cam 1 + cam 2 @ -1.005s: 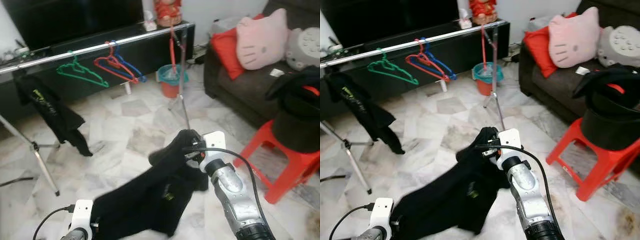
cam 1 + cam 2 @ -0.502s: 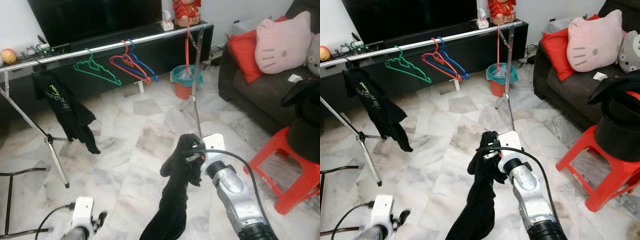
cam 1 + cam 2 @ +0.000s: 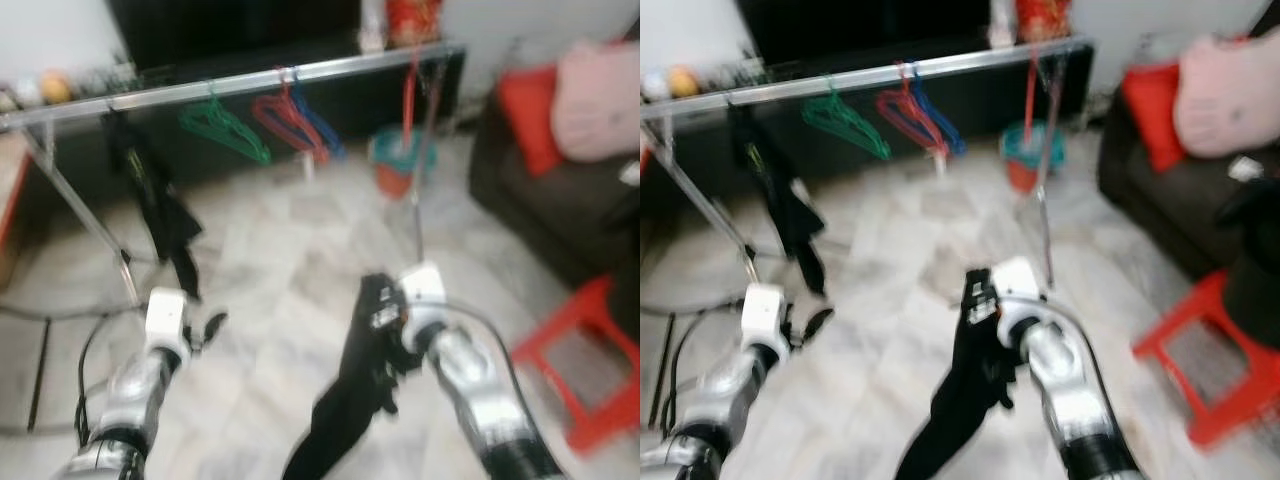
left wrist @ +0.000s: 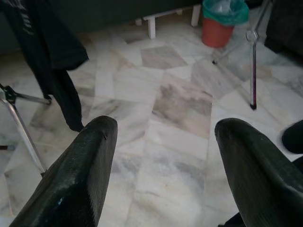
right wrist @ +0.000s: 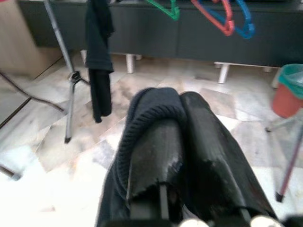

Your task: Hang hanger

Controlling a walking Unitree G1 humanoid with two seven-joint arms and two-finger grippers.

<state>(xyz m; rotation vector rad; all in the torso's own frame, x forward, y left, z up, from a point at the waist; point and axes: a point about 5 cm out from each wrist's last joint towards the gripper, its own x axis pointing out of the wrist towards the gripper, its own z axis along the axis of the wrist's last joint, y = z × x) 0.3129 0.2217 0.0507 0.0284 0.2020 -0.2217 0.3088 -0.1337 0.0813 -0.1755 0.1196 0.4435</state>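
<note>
A: What's in front, biggest first?

B: Long silver clothes rail on tripod legs (image 3: 230, 82) across the room, w/ the white-grey marble tile floor (image 3: 270, 250) under it. A black garment w/ a small green print (image 3: 155, 200) hangs near the rail's left end. Then three bare plastic hangers on the bar: green hanger (image 3: 222, 125), red hanger (image 3: 280, 118), blue hanger (image 3: 318, 130), the red and blue ones overlapping.

A: And the arms?

B: Right gripper (image 5: 182, 146) has its fingers clamped on a dark knitted black cloth (image 3: 350, 400), which dangles long below it, well short of the rail. Left gripper (image 4: 163, 156) is spread wide, nothing in it, pointing mostly forward. Head views are blurred, so details are soft.

A: How to do this bit well?

B: My read: it's the approach. No hanger is in either gripper, so the task's things are those on the bar, prob. the green one, nearest the free left gripper. Close in first, stop square to the rail, let the blur settle. Keep the cloth high so it doesn't drag or snag the tripod leg (image 3: 80, 215). Then free arm to the hanger's shoulder, not its hook.
</note>
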